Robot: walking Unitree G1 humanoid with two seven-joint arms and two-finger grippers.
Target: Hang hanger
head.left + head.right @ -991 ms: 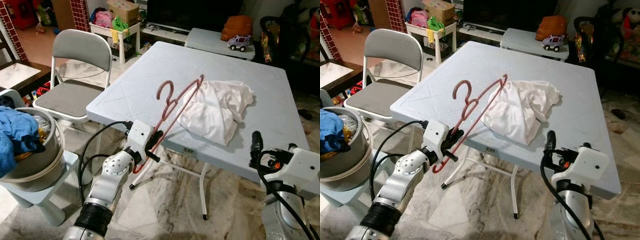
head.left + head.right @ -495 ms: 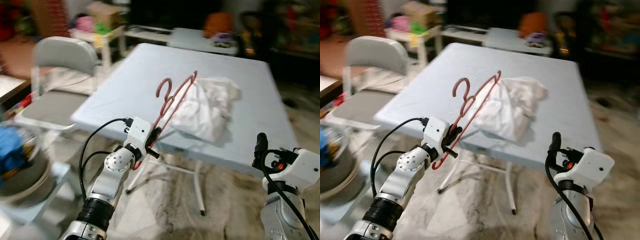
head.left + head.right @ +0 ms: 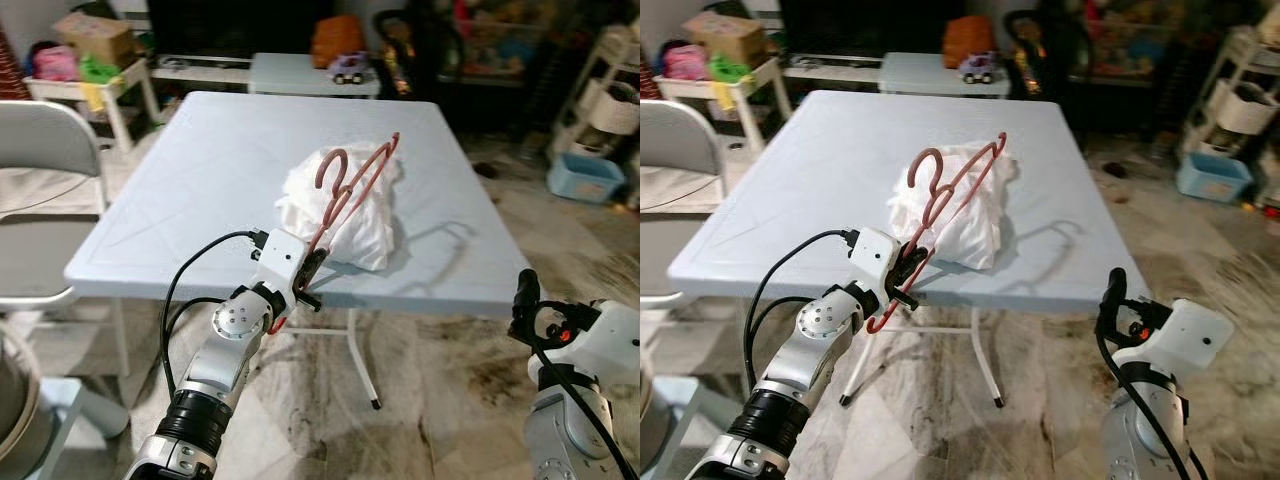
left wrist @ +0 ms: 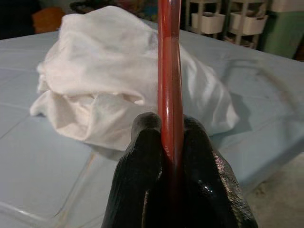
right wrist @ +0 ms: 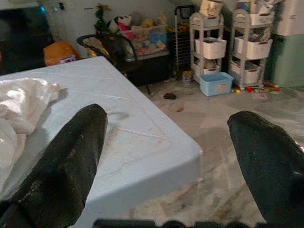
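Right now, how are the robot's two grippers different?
The left gripper is shut on the red hanger; the right gripper is open and holds nothing. The left gripper is held up at the table's front edge, by the white cloth; the right gripper is lower, off the table's right corner, over the floor. Both have two long black fingers.

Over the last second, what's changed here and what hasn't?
Mostly the camera: the robot has turned to its right, so the grey chair slid to the picture's left edge and the shelves came into view on the right. The left gripper stays shut on the red hanger, held upright as before. The white cloth lies unmoved on the table. The right gripper stays open and low beside the table.
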